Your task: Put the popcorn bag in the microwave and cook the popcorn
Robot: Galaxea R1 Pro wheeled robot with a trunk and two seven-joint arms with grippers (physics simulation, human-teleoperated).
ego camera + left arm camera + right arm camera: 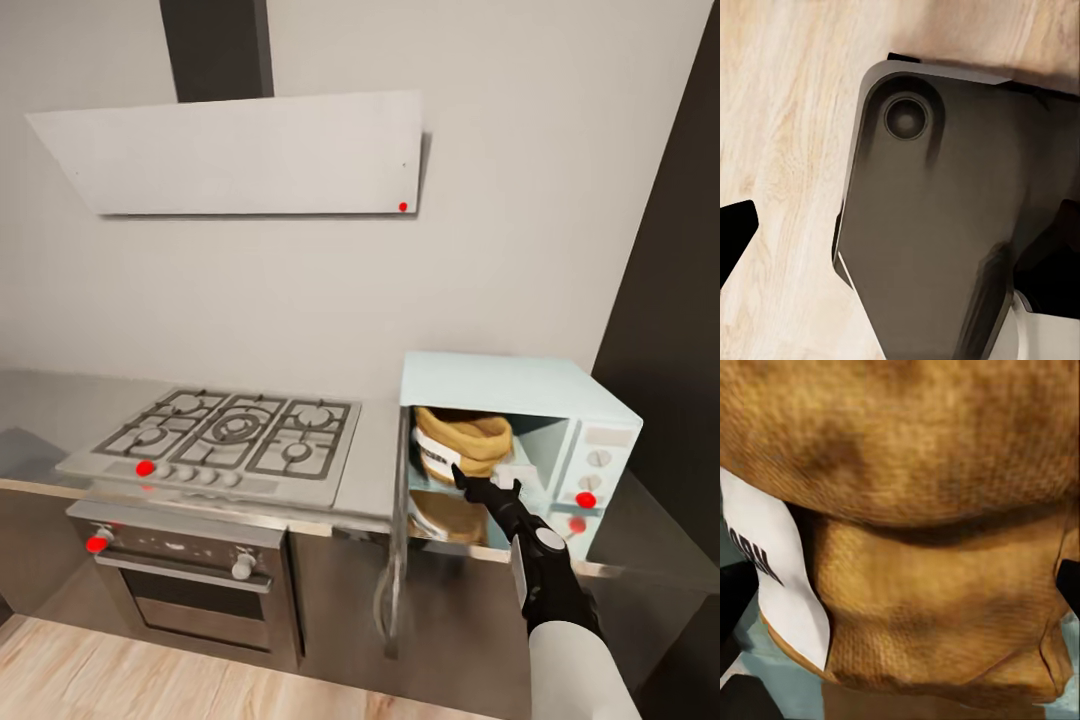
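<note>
Head view is showing the right tool reaching into the open microwave, apparently pushing the popcorn bag at its front with open jaws so it's sitting fully inside before heating.

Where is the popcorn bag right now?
In the head view the popcorn bag sits inside the open microwave, on the countertop right of the gas hob, with the right hand at its front.
</note>
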